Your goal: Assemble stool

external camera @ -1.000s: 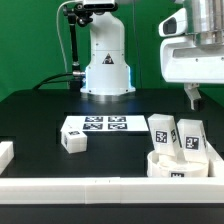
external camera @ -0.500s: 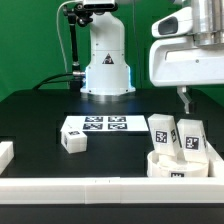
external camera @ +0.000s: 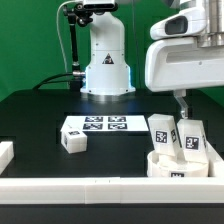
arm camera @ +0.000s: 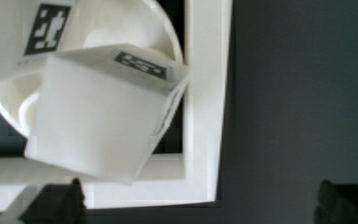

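Note:
The white round seat lies at the exterior view's right, against the front rail. Two blocky white legs stand in it, one left of the other. A third leg lies alone near the middle left. My gripper hangs open and empty just above the two standing legs. In the wrist view a tagged leg leans over the seat. My dark fingertips stand wide apart at the picture's edge, and the gripper holds nothing.
The marker board lies mid-table before the robot base. A long white border rail runs along the front, and its corner shows in the wrist view. A short white rail piece sits at the left.
My gripper has moved toward the exterior view's left and slightly down, and now sits over the two standing legs. The parts have not moved.

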### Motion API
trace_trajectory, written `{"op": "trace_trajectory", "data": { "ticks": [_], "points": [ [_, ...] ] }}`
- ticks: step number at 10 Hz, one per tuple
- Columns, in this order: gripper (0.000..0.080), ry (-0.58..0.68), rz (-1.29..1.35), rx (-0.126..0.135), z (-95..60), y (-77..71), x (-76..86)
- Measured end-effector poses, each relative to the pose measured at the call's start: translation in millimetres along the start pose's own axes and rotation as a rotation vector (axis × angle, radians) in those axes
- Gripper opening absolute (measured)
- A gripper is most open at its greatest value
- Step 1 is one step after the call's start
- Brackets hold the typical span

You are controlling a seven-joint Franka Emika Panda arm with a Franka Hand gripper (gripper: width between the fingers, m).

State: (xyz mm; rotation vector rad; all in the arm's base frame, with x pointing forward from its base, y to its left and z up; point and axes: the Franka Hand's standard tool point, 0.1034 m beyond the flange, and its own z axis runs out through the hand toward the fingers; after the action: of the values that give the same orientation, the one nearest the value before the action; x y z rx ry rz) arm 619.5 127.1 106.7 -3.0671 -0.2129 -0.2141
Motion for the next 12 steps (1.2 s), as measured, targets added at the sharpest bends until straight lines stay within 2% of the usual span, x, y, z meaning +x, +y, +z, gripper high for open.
{"op": "trace_trajectory", "data": {
  "ticks": [6,8,12],
  "points": [
    [0.0649,-0.006,-0.407,-0.019,0.2,9.0,0.0],
    [0.0649,-0.014,-0.673,-0.043,2.4,13.3,0.0],
    [0.0649,-0.040,-0.954,-0.050,8.0,19.6,-4.6]
  ]
}}
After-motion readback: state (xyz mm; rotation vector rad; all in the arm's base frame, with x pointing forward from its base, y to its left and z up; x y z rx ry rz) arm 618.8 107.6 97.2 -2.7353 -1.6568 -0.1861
